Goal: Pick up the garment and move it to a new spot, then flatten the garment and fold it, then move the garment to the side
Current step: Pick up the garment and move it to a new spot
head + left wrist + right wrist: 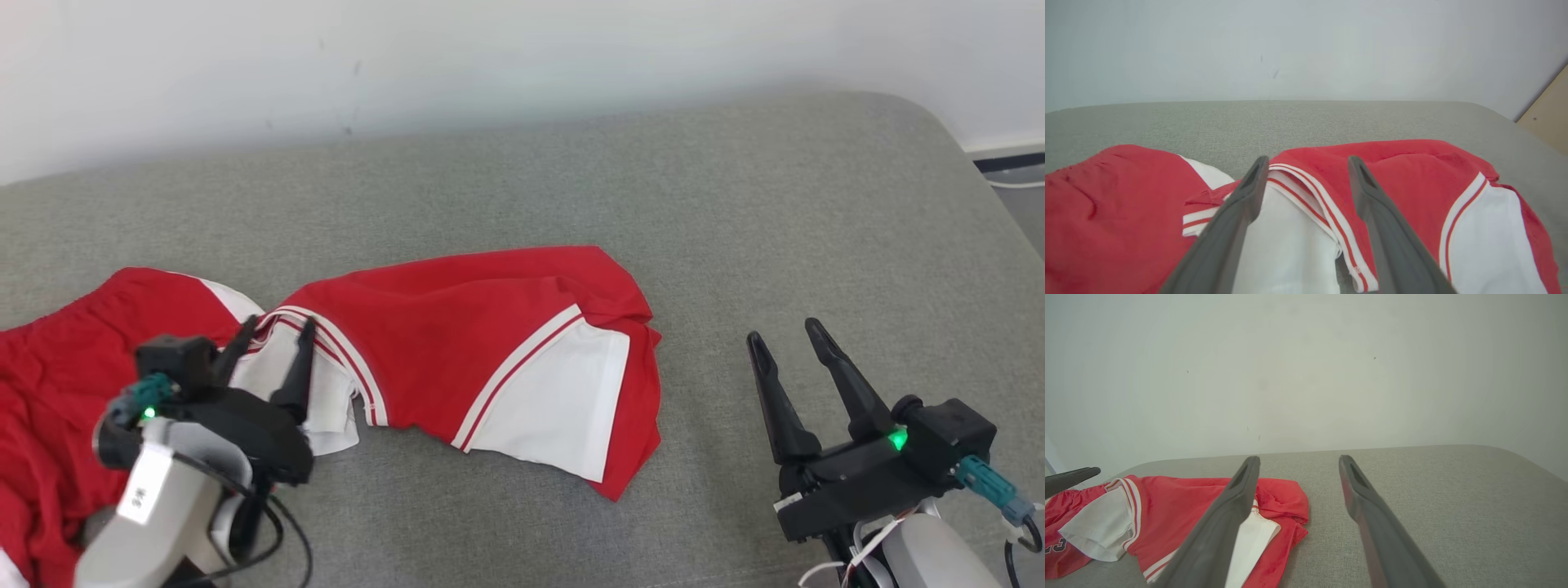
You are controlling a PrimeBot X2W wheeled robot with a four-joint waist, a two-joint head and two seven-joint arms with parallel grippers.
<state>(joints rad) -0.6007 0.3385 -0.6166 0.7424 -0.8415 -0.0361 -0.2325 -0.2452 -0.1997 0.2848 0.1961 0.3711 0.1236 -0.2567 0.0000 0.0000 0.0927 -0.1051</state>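
Observation:
A red garment point(457, 343) with white panels and red-white stripes lies crumpled across the left and middle of the grey surface, its left part running off the head view. My left gripper point(276, 328) hovers open over its striped white fold near the left; in the left wrist view the left gripper point(1308, 163) straddles that fold of the garment point(1412, 183) with nothing pinched. My right gripper point(788, 333) stands open over bare surface to the right of the garment, apart from it. In the right wrist view the right gripper point(1297, 459) points past the garment point(1180, 502) toward the wall.
The grey padded surface point(735, 212) runs back to a pale wall point(490, 57). Its rounded right corner drops to the floor point(1020, 196) at the far right. Bare surface lies behind and to the right of the garment. A wooden panel point(1549, 118) shows at the right of the left wrist view.

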